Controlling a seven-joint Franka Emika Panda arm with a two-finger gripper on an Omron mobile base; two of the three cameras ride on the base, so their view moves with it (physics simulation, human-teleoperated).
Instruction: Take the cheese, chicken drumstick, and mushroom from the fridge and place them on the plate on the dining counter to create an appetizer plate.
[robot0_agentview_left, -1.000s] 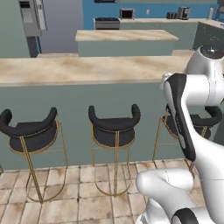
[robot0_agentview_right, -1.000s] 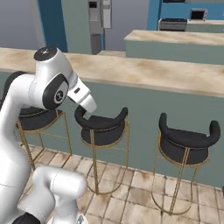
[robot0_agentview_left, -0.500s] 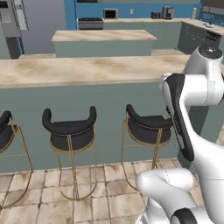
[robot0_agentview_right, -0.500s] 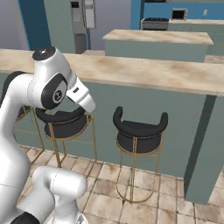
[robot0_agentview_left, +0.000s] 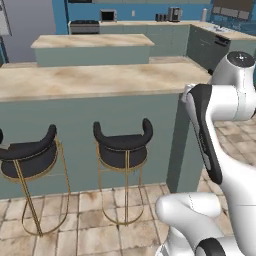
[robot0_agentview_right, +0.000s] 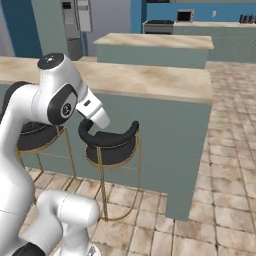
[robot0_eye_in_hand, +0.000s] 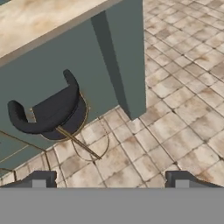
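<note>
Now 2 stools (robot0_agentview_left: 123, 148) at dining counter (robot0_agentview_left: 95, 80), gripper (robot0_eye_in_hand: 111, 178) open, empty

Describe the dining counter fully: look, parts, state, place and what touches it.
The dining counter is a long straight unit with a beige marble-look top and a flat grey-green front that ends in a square corner on the tiled floor. The stretch of top in view is bare. Two black stools with thin gold legs stand tucked against its front, under the overhang. A shorter counter of the same finish stands apart behind it.
</note>
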